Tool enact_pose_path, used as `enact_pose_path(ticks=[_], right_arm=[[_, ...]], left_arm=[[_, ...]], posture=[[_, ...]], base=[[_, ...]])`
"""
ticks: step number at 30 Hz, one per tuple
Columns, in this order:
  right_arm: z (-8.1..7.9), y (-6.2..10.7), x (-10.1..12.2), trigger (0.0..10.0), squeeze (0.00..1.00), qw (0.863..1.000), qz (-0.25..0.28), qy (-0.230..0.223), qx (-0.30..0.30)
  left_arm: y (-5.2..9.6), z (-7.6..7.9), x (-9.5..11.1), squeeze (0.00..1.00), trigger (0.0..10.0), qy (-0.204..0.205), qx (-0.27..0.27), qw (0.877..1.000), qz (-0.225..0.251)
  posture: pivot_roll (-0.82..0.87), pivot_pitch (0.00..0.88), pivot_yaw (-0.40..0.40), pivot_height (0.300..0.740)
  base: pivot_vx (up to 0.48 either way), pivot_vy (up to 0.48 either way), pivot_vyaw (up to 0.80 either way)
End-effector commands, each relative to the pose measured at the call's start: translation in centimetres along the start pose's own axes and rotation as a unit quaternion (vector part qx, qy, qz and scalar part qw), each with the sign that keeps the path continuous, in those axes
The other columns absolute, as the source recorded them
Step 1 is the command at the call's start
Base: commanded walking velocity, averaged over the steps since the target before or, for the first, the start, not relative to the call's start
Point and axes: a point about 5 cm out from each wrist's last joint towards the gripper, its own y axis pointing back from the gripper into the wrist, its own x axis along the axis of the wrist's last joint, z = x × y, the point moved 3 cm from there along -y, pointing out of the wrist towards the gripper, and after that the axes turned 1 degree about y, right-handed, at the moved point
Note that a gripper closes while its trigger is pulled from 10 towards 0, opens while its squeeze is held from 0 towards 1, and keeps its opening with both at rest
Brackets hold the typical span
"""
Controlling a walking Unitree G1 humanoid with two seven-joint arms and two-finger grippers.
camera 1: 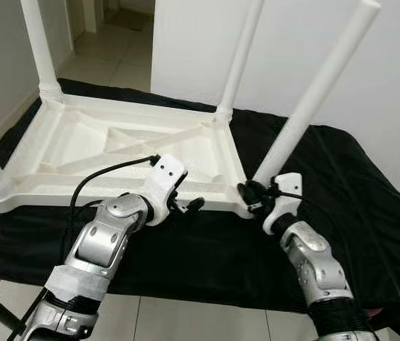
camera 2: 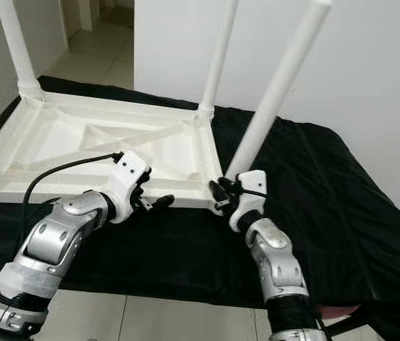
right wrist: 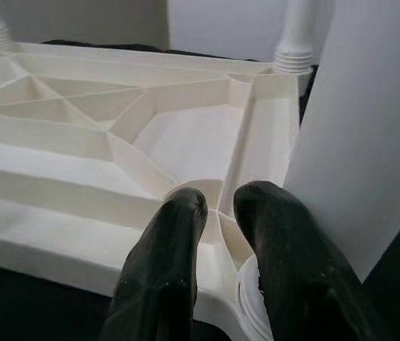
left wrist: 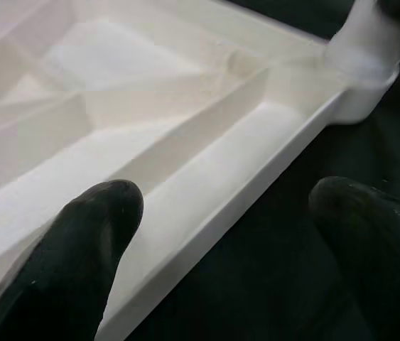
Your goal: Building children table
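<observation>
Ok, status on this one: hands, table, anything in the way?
Left hand open at the near rim of the upturned table. Right hand at the base of the tilted fourth leg. Nothing in the way.

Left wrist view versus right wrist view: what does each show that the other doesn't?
Left wrist: the open left tool straddling the near rim of the upturned tabletop, black cloth beneath. Right wrist: the right tool at the corner socket beside the leaning leg, plus a far leg base. Shared: the tabletop's ribbed white underside.
</observation>
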Motion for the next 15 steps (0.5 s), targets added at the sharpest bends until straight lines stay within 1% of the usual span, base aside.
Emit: enact_pose_path(ticks=[1,4,5,6,8,9,13,15], right_arm=[[2.4,0.6,0.3,10.0,0.00,0.999,0.006,-0.001,-0.047],[2.5,0.7,0.3,10.0,0.00,0.999,0.011,-0.003,-0.046],[2.0,0.8,0.5,10.0,0.00,0.999,0.019,-0.007,-0.035],[2.0,0.8,0.5,10.0,0.00,0.999,0.019,-0.007,-0.035],[1.1,1.0,0.8,10.0,0.00,0.999,0.027,-0.012,-0.018],[0.1,1.1,0.9,10.0,0.00,0.999,0.032,-0.017,-0.001],[-0.4,1.2,1.0,10.0,0.00,0.999,0.035,-0.018,0.005],[-1.2,1.1,1.3,10.0,0.00,0.999,0.039,-0.021,0.013]], left_arm=[[-0.2,-1.6,-0.6,0.00,10.0,-0.008,0.112,0.994,-0.020],[-0.4,-2.0,-1.1,0.00,10.0,-0.023,0.124,0.991,-0.037],[-0.5,-2.3,-1.2,0.00,10.0,-0.029,0.133,0.990,-0.041],[-0.5,-2.3,-1.2,0.00,10.0,-0.029,0.133,0.990,-0.041],[-0.7,-3.0,-1.4,0.00,10.0,-0.036,0.148,0.987,-0.049],[-0.9,-3.5,-1.5,0.00,10.0,-0.034,0.158,0.985,-0.056],[-1.0,-3.7,-1.5,0.00,10.0,-0.035,0.160,0.985,-0.060],[-1.2,-3.9,-1.8,0.00,10.0,-0.040,0.156,0.985,-0.069]], posture=[[0.04,0.000,-0.140,0.740],[0.04,0.000,-0.137,0.740],[0.03,0.000,-0.134,0.740],[0.03,0.000,-0.134,0.740],[0.03,0.000,-0.132,0.740],[0.03,0.000,-0.133,0.740],[0.03,0.000,-0.132,0.740],[0.03,0.000,-0.131,0.740]], base=[[0.000,0.000,0.00],[0.000,0.000,0.00],[0.000,0.000,0.00],[0.000,0.000,0.00],[0.000,0.000,0.00],[0.000,0.000,0.00],[0.000,0.000,0.00],[0.000,0.000,0.00]])
